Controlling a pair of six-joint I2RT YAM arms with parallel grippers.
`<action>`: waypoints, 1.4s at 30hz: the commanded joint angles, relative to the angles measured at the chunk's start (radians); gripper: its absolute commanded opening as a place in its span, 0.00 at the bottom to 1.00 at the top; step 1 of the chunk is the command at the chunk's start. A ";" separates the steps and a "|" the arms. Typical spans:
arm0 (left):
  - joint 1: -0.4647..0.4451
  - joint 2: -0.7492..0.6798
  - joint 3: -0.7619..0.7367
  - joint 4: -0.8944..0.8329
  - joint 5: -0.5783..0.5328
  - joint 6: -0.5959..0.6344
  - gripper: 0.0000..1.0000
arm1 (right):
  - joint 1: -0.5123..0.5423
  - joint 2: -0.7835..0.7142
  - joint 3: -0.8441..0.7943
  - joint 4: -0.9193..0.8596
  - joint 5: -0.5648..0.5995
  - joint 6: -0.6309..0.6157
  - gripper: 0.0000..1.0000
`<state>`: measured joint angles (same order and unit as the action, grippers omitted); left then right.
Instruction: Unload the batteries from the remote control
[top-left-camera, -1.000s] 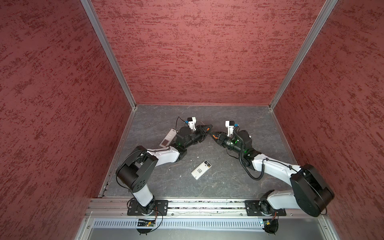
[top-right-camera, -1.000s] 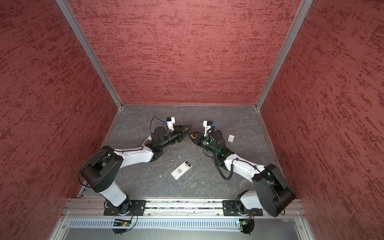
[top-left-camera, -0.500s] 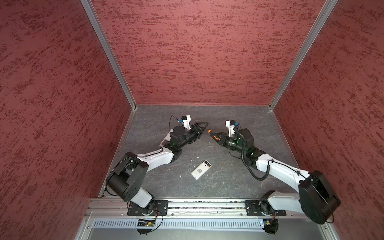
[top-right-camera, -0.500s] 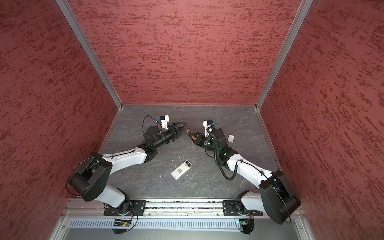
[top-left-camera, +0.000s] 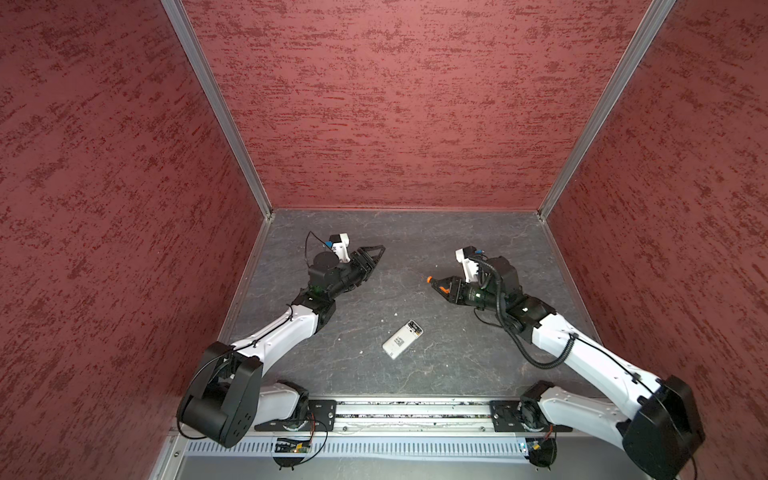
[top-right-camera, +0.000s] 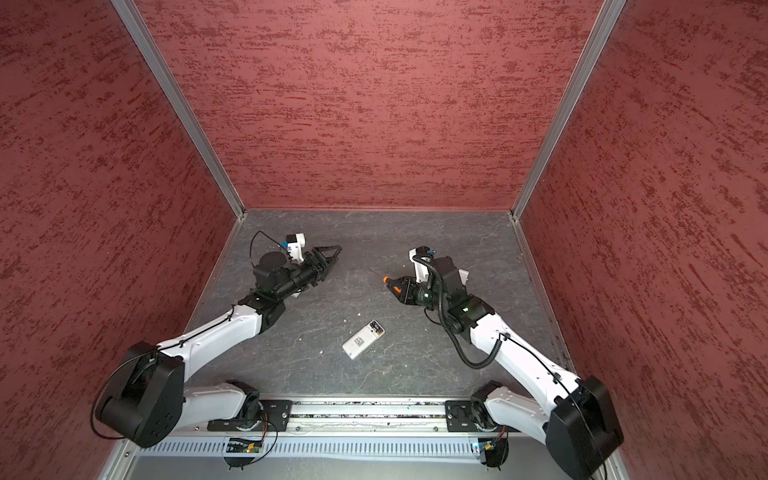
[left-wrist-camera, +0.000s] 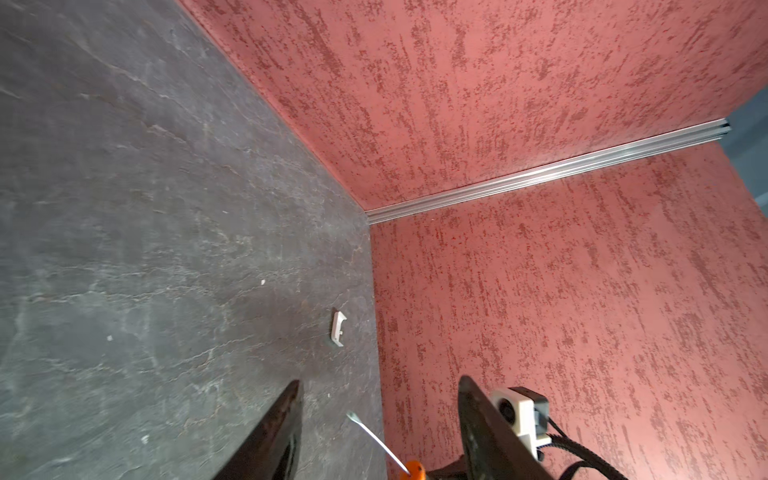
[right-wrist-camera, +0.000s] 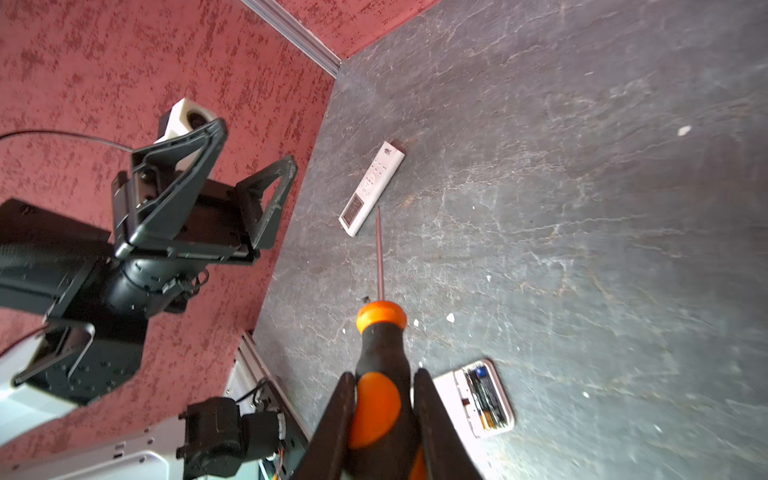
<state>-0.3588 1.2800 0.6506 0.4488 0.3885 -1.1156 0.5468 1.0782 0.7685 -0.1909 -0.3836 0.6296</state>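
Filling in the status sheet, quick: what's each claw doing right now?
Left claw: open, empty.
Right claw: closed on the screwdriver.

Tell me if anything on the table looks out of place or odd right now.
The remote mid-table lies face down with its battery bay uncovered, batteries seated inside. A small white cover lies loose, well apart from it. White flecks are scattered over the table. Nothing looks broken.
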 joint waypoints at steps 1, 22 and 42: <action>0.026 -0.017 -0.004 -0.160 0.080 0.056 0.60 | 0.038 -0.056 0.034 -0.180 0.062 -0.132 0.00; -0.319 0.062 0.141 -0.867 -0.136 0.471 0.85 | 0.217 -0.196 0.095 -0.656 0.254 0.046 0.00; -0.627 0.315 0.267 -1.081 -0.507 0.713 0.85 | 0.218 -0.220 0.093 -0.655 0.263 0.107 0.00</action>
<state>-0.9665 1.5684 0.8978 -0.6029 -0.0593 -0.4431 0.7605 0.8768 0.8330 -0.8455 -0.1478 0.7105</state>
